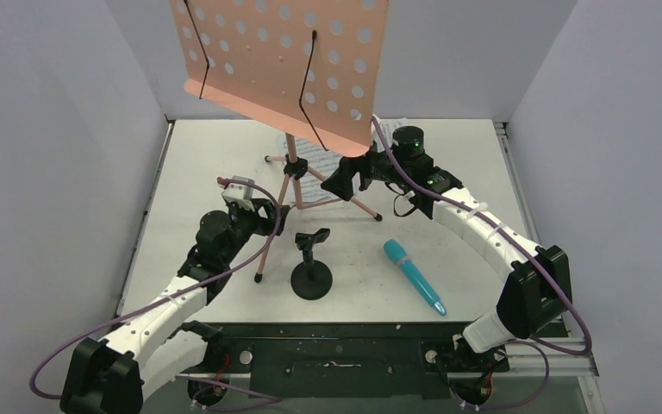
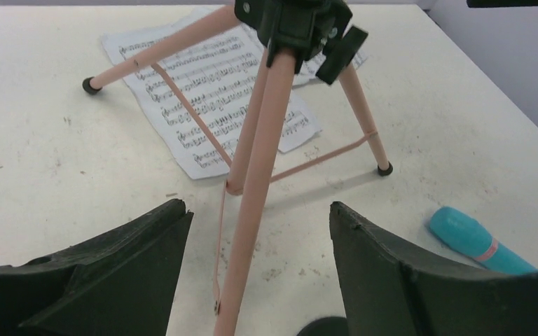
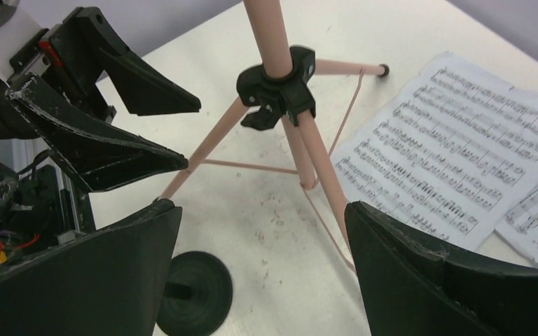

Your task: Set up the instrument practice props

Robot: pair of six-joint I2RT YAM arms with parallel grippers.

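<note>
Two white sheet-music pages (image 2: 203, 84) flat on the table (image 1: 483, 172), under and behind the legs of the pink music stand (image 1: 280, 60). Probably very thin and limp, with no edge raised for a finger; best to slide one toward free space and pinch it at a corner, without creasing.

Stand itself upright near the middle of the table, on three thin legs, with a wide perforated desk high above. Judged as light but top-heavy, easy to tip by a push on a leg. Better to hold at the central pole near the black collar (image 3: 278, 87), where stiff and round.

Left gripper (image 2: 258, 210) with jaws apart on both sides of the front leg (image 2: 235, 280), not touching it. Right gripper (image 3: 263, 210) also wide apart and empty, at the far right side of the tripod, high above the pages.

Teal toy microphone (image 1: 414, 276) lying on its side at the near right, well apart from the short black mic stand (image 1: 311, 280) in front of the tripod. Smooth round plastic, likely to roll; to be taken across the middle of the body, then pressed gently into the clip (image 1: 312, 237) on top.
</note>
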